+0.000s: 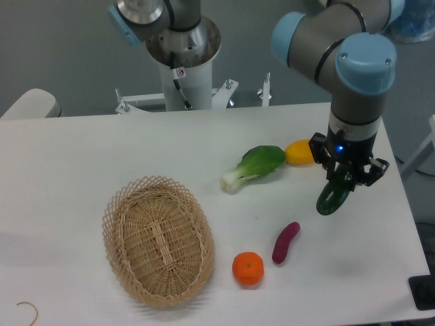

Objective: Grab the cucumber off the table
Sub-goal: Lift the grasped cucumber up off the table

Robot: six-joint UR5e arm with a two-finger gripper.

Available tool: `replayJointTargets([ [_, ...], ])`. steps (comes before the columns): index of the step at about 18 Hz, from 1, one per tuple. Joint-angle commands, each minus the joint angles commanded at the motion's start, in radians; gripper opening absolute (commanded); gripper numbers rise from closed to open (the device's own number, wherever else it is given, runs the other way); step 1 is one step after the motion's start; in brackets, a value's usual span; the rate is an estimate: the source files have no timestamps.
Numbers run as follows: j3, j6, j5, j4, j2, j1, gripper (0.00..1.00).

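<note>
A dark green glossy cucumber hangs in the air above the white table at the right side, its upper end held between the black fingers. My gripper is shut on it, pointing straight down under the grey and blue wrist. The cucumber's lower end tilts slightly toward the left and sits clear of the tabletop.
A green-and-white bok choy and a yellow vegetable lie just left of the gripper. A purple vegetable and an orange lie nearer the front. A wicker basket stands front left. The robot base is behind.
</note>
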Motion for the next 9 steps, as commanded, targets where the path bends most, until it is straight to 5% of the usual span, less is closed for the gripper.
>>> replayJointTargets([
  [9,0.002,0.002,-0.009,0.000,0.000,-0.003,0.53],
])
